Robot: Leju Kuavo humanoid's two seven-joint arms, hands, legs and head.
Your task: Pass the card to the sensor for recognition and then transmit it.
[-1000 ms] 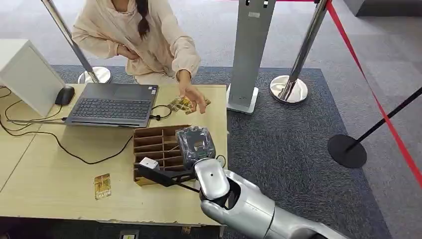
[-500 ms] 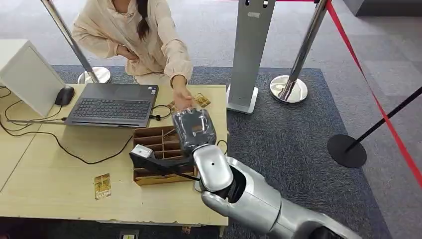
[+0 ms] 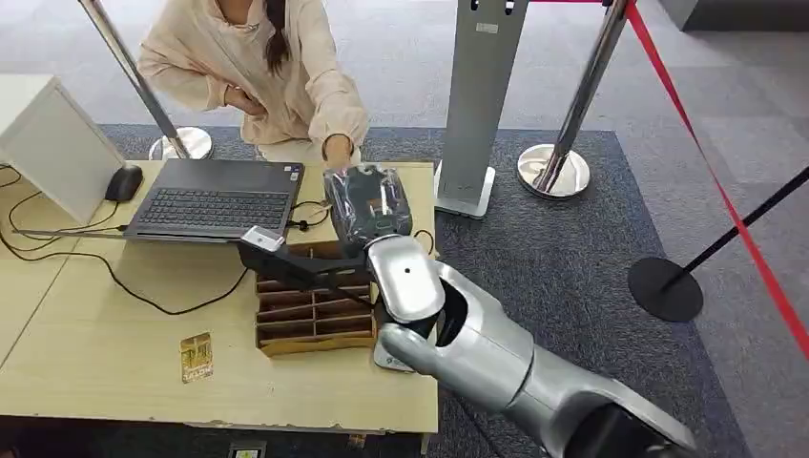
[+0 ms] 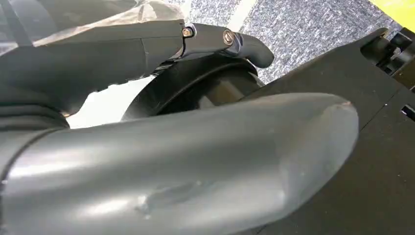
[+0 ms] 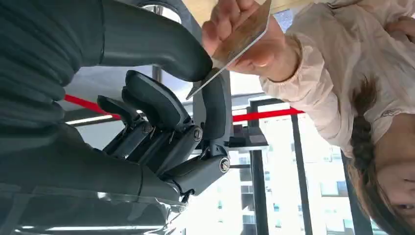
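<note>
A: We held our right hand (image 5: 161, 127) up. The thin, flat, tan card (image 5: 235, 46) sat pinched between our thumb and a finger (image 5: 215, 105), with the person's hand (image 5: 244, 34) gripping its far end.

B: We thought it was light, stiff and slippery, so pinch its edge. We couldn't tell about our left hand (image 4: 171, 161).

We have the right arm (image 3: 477, 353) stretched forward and up from the lower right, silver elbow bent, forearm angled toward the far side. Right hand (image 3: 367, 205) sits at the end of it under a clear plastic cover, back of the hand facing the head camera. In the right wrist view the thumb (image 5: 151, 41) and a dark finger (image 5: 215, 105) pinch the card (image 5: 235, 46) by one corner; remaining fingers are curled in below. Left hand (image 4: 186, 166) is seen close up, thumb extended; its grip state is unclear.
</note>
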